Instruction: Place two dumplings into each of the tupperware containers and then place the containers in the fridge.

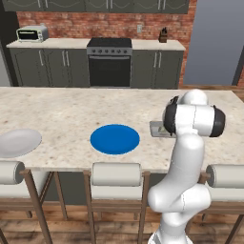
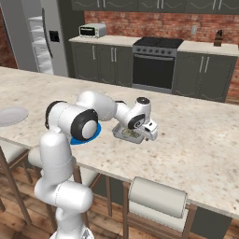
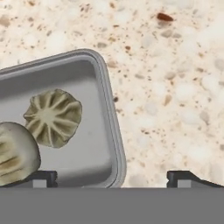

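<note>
- While the gripper (image 3: pixel 111 177) hung low over the stone counter (image 2: pixel 200 135), its jaws were seen spread wide and empty, one fingertip over the tray's inside, the other over bare stone.
- Two dumplings (image 3: pixel 53 116) were seen lying touching side by side in the tupperware container (image 3: pixel 114 135), near the corner under the hand.
- That container (image 2: pixel 127 134) was found on the counter just beside the blue plate (image 1: pixel 115 138), under the wrist.
- This tray was judged filled; the step in hand was judged to be taking hold of it by the rim.
- For the next move, the rim wall would have to be straddled by the jaws before they were closed.
- The fridge (image 2: pixel 35 39) was seen standing well apart, beyond the counter's far left, so a drive of the base would be called for.
- A white plate (image 1: pixel 18 142) was noted at the counter's left end.
</note>
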Motion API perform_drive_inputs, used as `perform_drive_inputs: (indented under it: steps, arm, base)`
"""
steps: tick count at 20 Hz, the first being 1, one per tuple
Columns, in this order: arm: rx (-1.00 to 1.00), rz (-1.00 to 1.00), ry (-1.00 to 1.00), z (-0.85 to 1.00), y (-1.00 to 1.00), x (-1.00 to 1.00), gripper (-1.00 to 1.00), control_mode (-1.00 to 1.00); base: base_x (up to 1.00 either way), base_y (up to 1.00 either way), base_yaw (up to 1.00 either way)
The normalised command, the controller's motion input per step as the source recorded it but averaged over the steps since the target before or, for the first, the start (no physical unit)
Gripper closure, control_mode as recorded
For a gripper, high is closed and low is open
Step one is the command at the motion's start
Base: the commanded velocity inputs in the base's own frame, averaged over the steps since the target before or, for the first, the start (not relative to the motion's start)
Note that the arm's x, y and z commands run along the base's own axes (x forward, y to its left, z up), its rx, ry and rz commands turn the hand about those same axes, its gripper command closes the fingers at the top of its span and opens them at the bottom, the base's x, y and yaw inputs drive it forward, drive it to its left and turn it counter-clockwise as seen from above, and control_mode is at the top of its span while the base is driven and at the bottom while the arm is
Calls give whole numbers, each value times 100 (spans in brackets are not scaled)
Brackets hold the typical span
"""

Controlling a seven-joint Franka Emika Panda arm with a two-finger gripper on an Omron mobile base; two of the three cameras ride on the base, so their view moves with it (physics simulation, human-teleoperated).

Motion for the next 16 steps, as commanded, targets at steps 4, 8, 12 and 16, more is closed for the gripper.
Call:
perform_drive_inputs:
  steps: [4,8,12,16]
  arm:
    - [-12,8,10,-30,1,34,-100,-100]
    - [-4,4,9,-34,0,35,-100,-100]
    - [1,0,2,-45,0,35,-100,-100]
    - [4,0,0,-55,0,29,-100,-100]
  base:
    - [0,0,0]
    - [0,0,0]
    - [0,0,0]
    - [0,0,0]
